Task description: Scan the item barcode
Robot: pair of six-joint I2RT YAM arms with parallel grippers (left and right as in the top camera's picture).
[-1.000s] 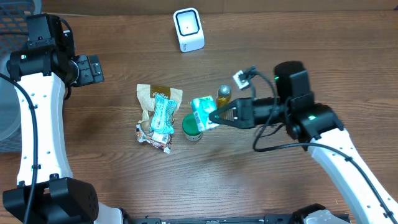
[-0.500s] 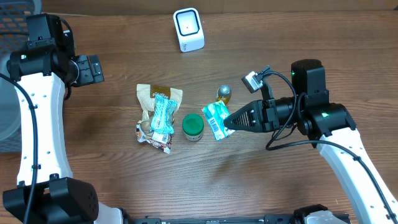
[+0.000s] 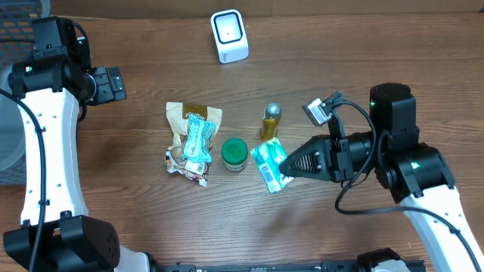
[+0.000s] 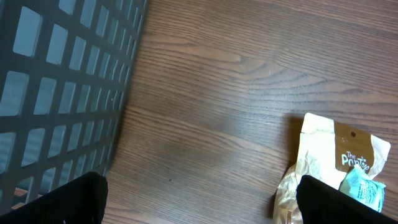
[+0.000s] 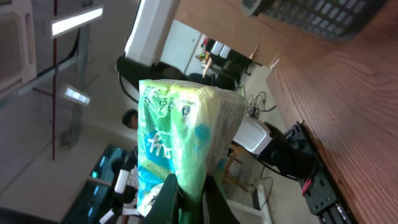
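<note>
A teal and green packet (image 3: 269,165) hangs above the table's middle, with my right gripper (image 3: 286,165) shut on its right edge. In the right wrist view the packet (image 5: 180,137) stands up from the pinched fingers (image 5: 171,202) against the room behind. A white barcode scanner (image 3: 229,35) sits at the table's far edge, well away from the packet. My left gripper (image 4: 199,205) is open at the far left over bare wood, its fingers wide apart with nothing between them.
A beige snack bag with a teal packet on it (image 3: 193,136), a green lid (image 3: 234,153) and a small grey-capped gold bottle (image 3: 271,121) lie mid-table. A dark mesh basket (image 4: 62,87) stands at the far left corner.
My right gripper has drawn back to the right and toward the near edge, carrying the teal packet away from the bottle and the green lid. The left arm has not moved.
</note>
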